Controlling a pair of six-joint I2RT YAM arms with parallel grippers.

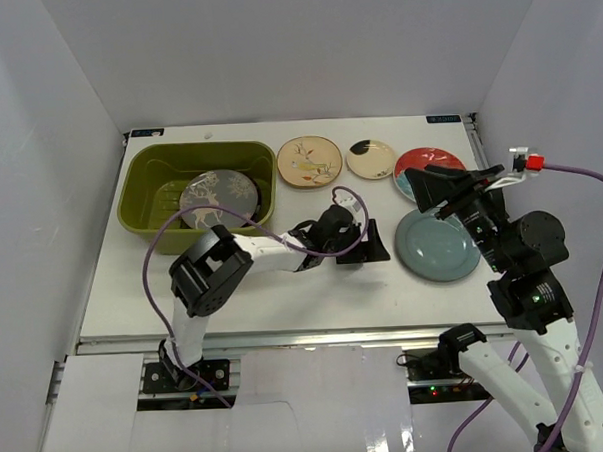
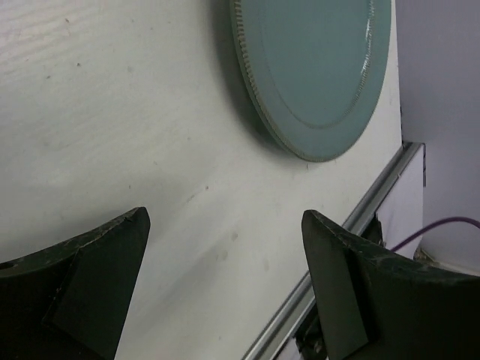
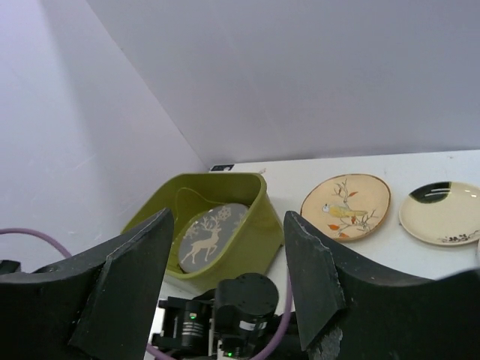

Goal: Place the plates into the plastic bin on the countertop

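Note:
The olive-green plastic bin (image 1: 140, 198) stands at the back left of the white countertop (image 1: 284, 287) with the grey deer plate (image 1: 218, 197) inside. The cream bird plate (image 1: 309, 162), small cream plate (image 1: 371, 159), red-teal plate (image 1: 411, 164) and pale blue plate (image 1: 437, 245) lie on the countertop. My left gripper (image 1: 379, 245) is open and empty, low over the table just left of the pale blue plate (image 2: 315, 67). My right gripper (image 1: 432, 188) is open and empty, raised over the red-teal plate. The floral and dark-rimmed plates are hidden.
White walls enclose the countertop on three sides. The metal front edge rail (image 2: 337, 262) runs close to my left gripper (image 2: 225, 262). The right wrist view shows the bin (image 3: 262, 232), deer plate (image 3: 210, 234), bird plate (image 3: 346, 206), small cream plate (image 3: 442, 214) and the left arm's wrist (image 3: 240, 315).

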